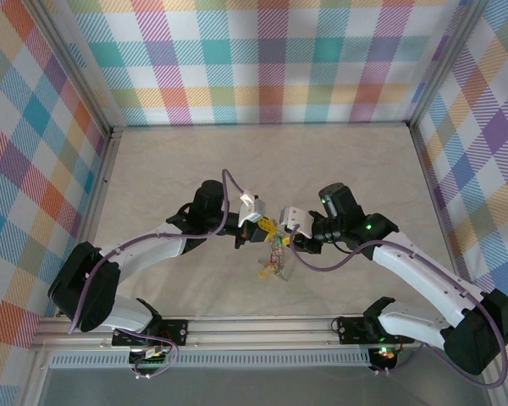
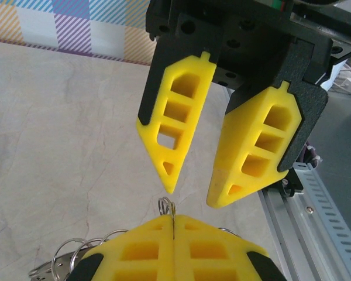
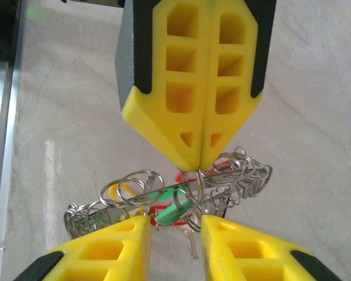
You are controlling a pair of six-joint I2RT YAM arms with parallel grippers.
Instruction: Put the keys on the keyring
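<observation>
The keyring (image 3: 138, 198) is a thin grey wire ring seen edge-on, strung with many small split rings and hanging under the left gripper. Its keys (image 1: 277, 256) carry green (image 3: 174, 213), red (image 3: 155, 208) and yellow (image 3: 114, 191) tags, and one silver blade (image 3: 191, 240) points down. My left gripper (image 2: 173, 225) is shut, its yellow tips pinching a small split ring (image 2: 165, 205) of the green-tagged key. The right gripper (image 3: 175, 240) is open, its fingers (image 3: 120, 246) on either side of the hanging bunch without touching it. Both grippers meet tip to tip at the table's middle, left (image 1: 267, 227) and right (image 1: 285, 228).
The beige marbled table (image 1: 262, 169) spreads out behind and beside the arms. An aluminium rail (image 1: 262, 326) runs along the near edge and shows in the left wrist view (image 2: 316, 216). Plaid walls (image 1: 262, 59) close the back and both sides.
</observation>
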